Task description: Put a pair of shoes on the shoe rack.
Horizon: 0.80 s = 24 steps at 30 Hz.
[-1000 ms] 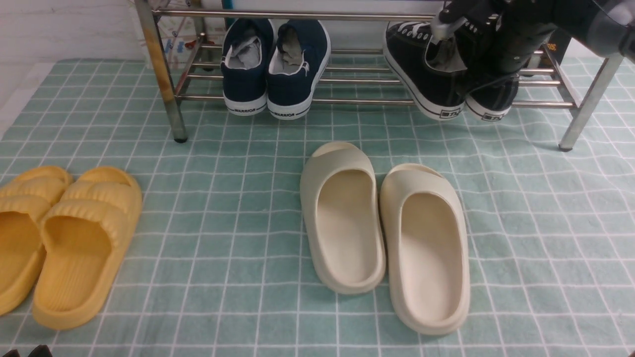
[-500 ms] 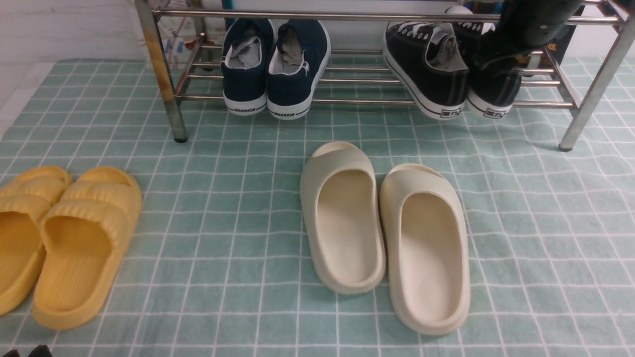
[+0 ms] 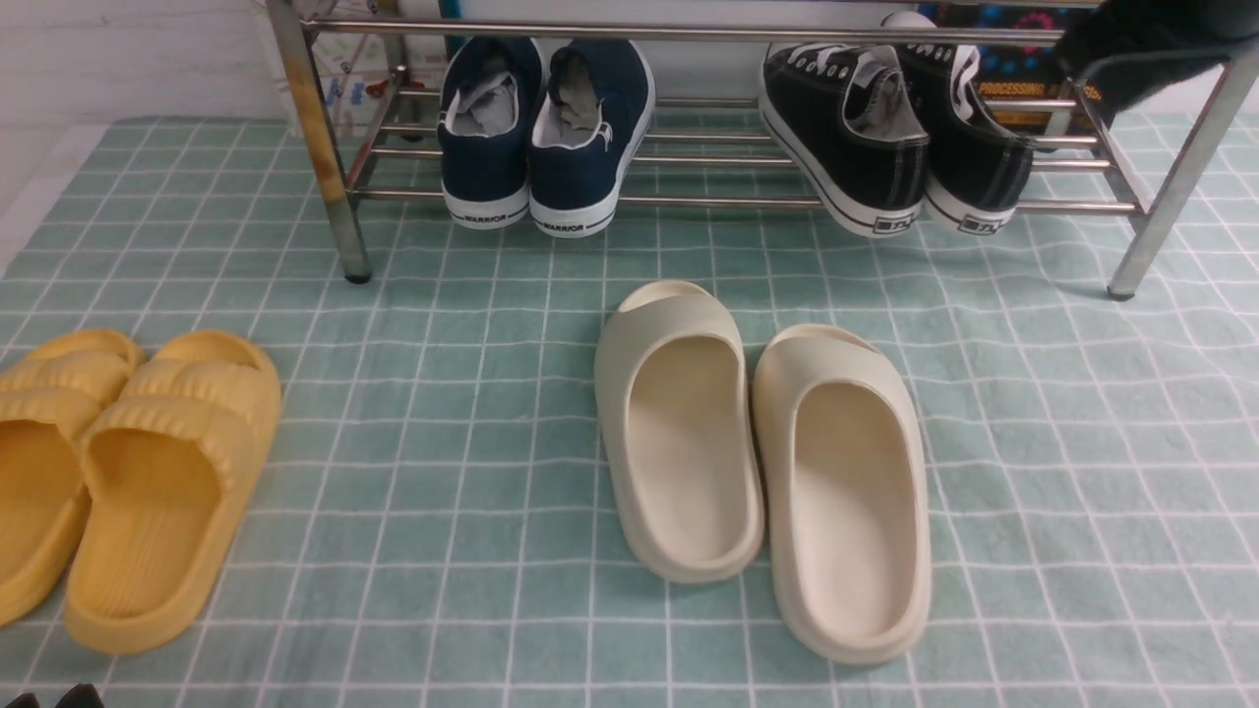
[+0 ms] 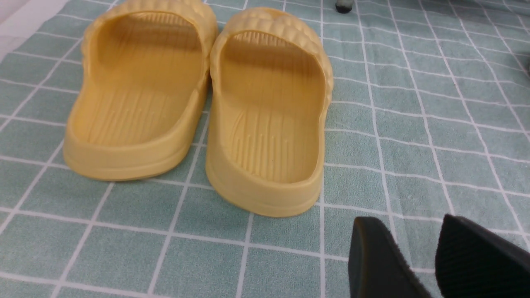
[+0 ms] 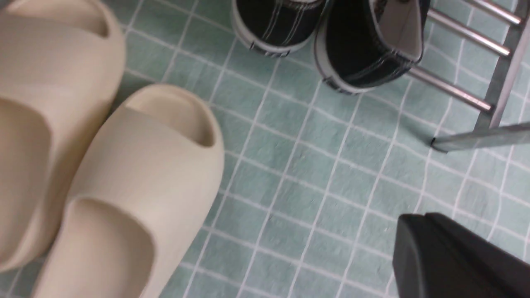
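Right claw (image 5: 418, 217) shut above the green checked cloth (image 3: 1062, 413).

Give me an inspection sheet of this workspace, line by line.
Surface: green-and-white checked cloth, lying nearly flat.
Job's things: black sneakers on the lower shelf of the steel rack.
Clutter: navy sneakers on the same shelf; cream slippers and yellow slippers on the cloth.
Grippers: left open, right shut; both empty.
Cables: nothing seen.
Surroundings: white wall behind.
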Tool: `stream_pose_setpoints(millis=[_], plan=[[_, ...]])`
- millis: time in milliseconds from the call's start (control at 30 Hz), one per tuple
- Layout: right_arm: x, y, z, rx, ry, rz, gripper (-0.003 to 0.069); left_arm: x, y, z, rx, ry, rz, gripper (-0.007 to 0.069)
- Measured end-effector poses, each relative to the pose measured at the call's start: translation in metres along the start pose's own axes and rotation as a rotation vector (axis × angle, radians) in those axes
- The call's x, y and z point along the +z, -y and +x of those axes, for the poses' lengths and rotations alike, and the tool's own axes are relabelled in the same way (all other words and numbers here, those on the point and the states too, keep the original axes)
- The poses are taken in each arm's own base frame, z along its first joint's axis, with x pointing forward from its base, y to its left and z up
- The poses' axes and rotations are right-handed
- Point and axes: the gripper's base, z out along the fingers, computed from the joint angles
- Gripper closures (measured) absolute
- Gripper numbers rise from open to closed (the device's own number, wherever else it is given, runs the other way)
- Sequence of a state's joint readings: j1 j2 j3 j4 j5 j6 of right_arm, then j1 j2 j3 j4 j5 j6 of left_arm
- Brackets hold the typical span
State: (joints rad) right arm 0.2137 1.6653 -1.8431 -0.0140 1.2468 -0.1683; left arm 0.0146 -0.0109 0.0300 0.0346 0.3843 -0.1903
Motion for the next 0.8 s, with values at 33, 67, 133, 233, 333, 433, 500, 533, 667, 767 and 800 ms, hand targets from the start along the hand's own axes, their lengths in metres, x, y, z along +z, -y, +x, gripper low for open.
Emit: stream_pose_setpoints(millis=[33, 67, 133, 233, 333, 433, 500, 533, 667, 767, 800], plan=[[-0.006, -0.002, 0.007, 0.001, -0.001, -0.008, 0.0662, 0.0, 0.0, 0.0, 0.0, 0.0, 0.0, 0.0386], [-0.02, -0.007, 0.029, 0.006, -0.018, -0.023, 0.0662, 0.0, 0.0, 0.0, 0.0, 0.0, 0.0, 0.0386], [-0.029, -0.01, 0.044, 0.006, -0.022, -0.03, 0.0662, 0.0, 0.0, 0.0, 0.0, 0.0, 0.0, 0.0386], [-0.065, -0.02, 0.099, 0.019, 0.072, -0.02, 0.0662, 0.0, 0.0, 0.0, 0.0, 0.0, 0.0, 0.0386], [-0.087, -0.027, 0.142, 0.031, 0.209, 0.002, 0.0662, 0.0, 0.0, 0.0, 0.0, 0.0, 0.0, 0.0386], [-0.105, -0.034, 0.184, 0.041, 0.395, 0.023, 0.0662, 0.0, 0.0, 0.0, 0.0, 0.0, 0.0, 0.0386], [-0.116, -0.039, 0.214, 0.048, 0.542, 0.042, 0.0662, 0.0, 0.0, 0.0, 0.0, 0.0, 0.0, 0.0386], [-0.116, -0.041, 0.224, 0.05, 0.576, 0.046, 0.0662, 0.0, 0.0, 0.0, 0.0, 0.0, 0.0, 0.0386], [-0.133, -0.049, 0.273, 0.092, 0.796, 0.062, 0.0662, 0.0, 0.0, 0.0, 0.0, 0.0, 0.0, 0.0386], [-0.139, -0.052, 0.296, 0.125, 0.872, 0.062, 0.0662, 0.0, 0.0, 0.0, 0.0, 0.0, 0.0, 0.0386], [-0.14, -0.053, 0.302, 0.126, 0.897, 0.068, 0.0662, 0.0, 0.0, 0.0, 0.0, 0.0, 0.0, 0.0386]])
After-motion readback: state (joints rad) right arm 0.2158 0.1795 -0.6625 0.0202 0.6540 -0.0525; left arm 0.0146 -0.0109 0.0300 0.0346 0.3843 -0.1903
